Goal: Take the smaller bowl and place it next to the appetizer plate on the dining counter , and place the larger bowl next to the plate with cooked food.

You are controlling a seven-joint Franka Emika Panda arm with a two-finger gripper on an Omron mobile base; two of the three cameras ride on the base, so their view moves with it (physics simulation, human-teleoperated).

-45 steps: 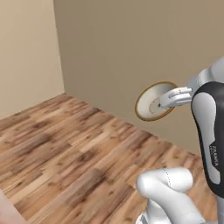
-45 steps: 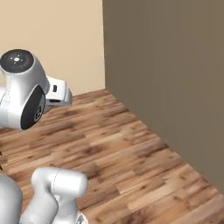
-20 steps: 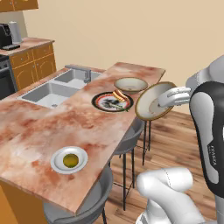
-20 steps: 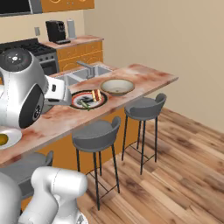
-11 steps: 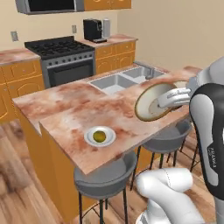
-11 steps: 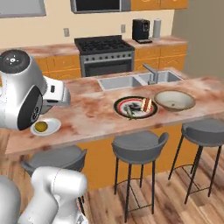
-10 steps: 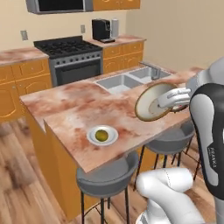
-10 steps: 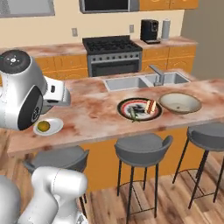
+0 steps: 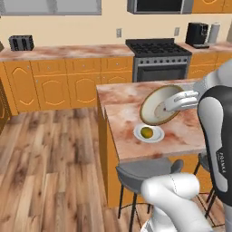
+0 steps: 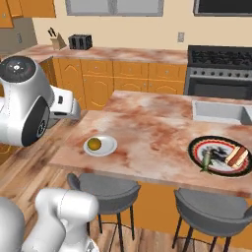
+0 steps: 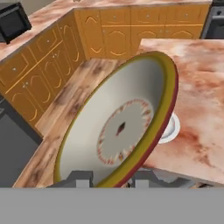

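My gripper (image 9: 182, 100) is shut on the rim of the smaller bowl (image 9: 159, 105), a cream bowl with an olive-yellow rim. It hangs tilted on edge above the dining counter (image 9: 128, 99). In the hand view the smaller bowl (image 11: 118, 127) shows a red dotted ring and a dark centre spot, with my gripper (image 11: 111, 178) clamping its lower rim. The appetizer plate (image 9: 148, 132), small and white with a yellow-green morsel, lies just below and in front of the bowl. The plate with cooked food (image 10: 220, 155) sits farther right on the counter. The larger bowl is out of view.
Grey stools (image 10: 106, 188) stand along the counter's near side. A sink (image 10: 221, 111) is set into the counter behind the cooked food. A stove (image 9: 157, 61), wall cabinets (image 9: 54, 81) and a toaster (image 9: 21, 42) line the back wall. Wood floor (image 9: 50, 167) lies to the left.
The base has driven, so the whole scene shifted: the counter's left end and the appetizer plate now lie under the bowl. The bowl stays gripped at the same tilt.
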